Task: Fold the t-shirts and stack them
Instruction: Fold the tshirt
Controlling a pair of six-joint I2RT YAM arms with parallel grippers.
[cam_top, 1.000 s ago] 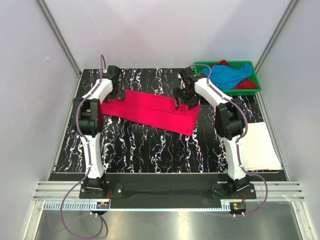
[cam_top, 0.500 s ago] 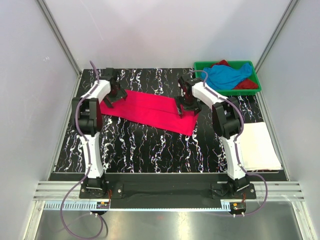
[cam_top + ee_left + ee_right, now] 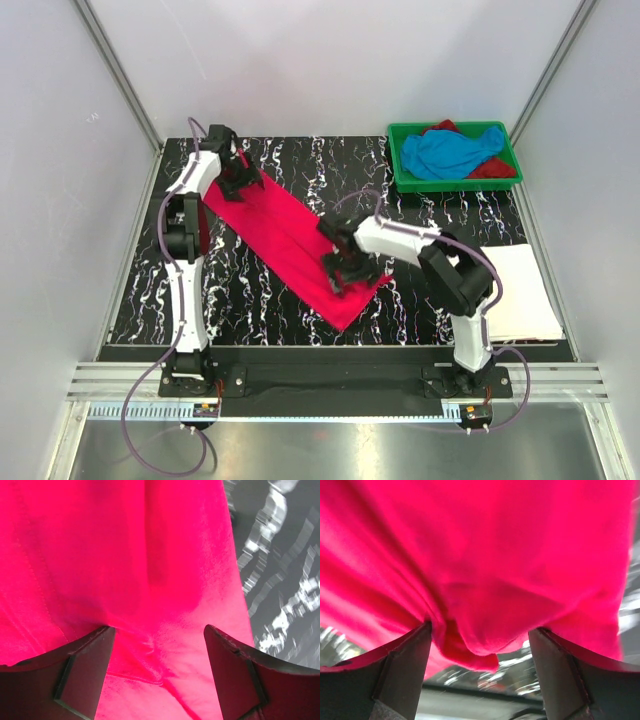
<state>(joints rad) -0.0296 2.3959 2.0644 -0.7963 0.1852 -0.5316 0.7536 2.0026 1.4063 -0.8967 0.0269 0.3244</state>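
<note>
T-shirt (image 3: 290, 240) lies diagonal, near corner close to table (image 3: 260, 320) edge.

Soft matt cloth on the hot pink t-shirt (image 3: 285, 235), a bit fuzzy up close, with a stitched seam. Same dull fabric on the white t-shirt (image 3: 520, 290). Smooth black marble-look counter (image 3: 260, 300) with a slight sheen, shiny green plastic tray (image 3: 450, 184), brushed metal rail (image 3: 120, 380). Matt dark hard-plastic-looking fingers (image 3: 82, 675) on the left gripper (image 3: 157, 630).

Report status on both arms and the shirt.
Left gripper open, at far end of pink t-shirt. Right gripper open, at near end. Shirt folded lengthwise, lying diagonally. No obstruction seen.
</note>
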